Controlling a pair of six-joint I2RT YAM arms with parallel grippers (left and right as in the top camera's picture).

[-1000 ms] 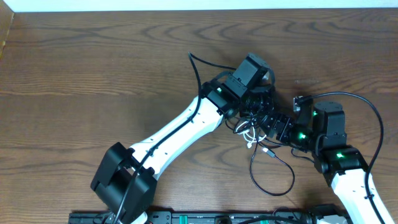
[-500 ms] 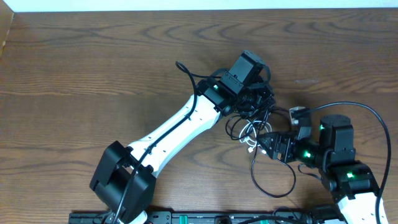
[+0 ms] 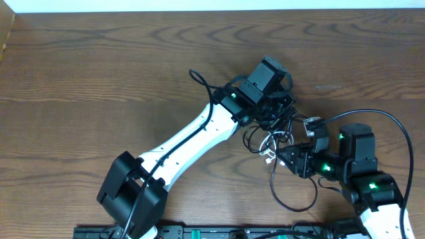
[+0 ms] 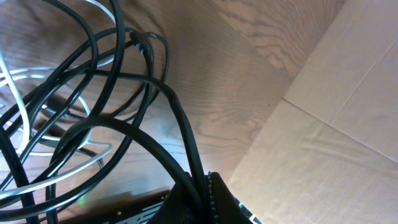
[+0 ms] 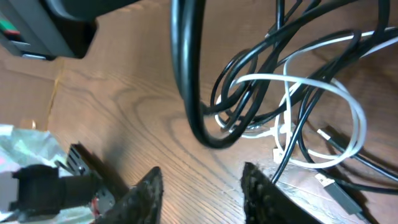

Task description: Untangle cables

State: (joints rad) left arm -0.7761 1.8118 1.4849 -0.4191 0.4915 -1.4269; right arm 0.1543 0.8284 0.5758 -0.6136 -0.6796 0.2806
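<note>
- The cables (image 3: 269, 136) are found bunched in a knot right of the table's (image 3: 99, 60) centre, caught between the two grippers.
- The left gripper (image 3: 275, 109) is clamped shut on black strands of that knot. In its wrist view they are seen running straight down into the finger (image 4: 214, 196) at the bottom edge.
- From that grip the black strands are fanned out up and to the left, held above the wood, with a plug end (image 4: 140, 40) seen near the top.
- The white cable (image 4: 18, 118) is threaded through those black loops at the left of that view.
- The right gripper (image 3: 289, 157) is held just beside the knot on its lower right side, pointed toward it.
- Its fingers (image 5: 146, 186) are parted, bare wood is seen between them, and nothing is gripped.
- Ahead of those fingers the white cable is looped in and out of the black ones, and white plug ends (image 5: 323, 134) are laid on the table close by.
- A wide black loop (image 3: 272, 186) is seen lying flat on the table, nearer the robot's base than the knot.
- The left arm's own black cable is bent in a loop to the upper left.
</note>
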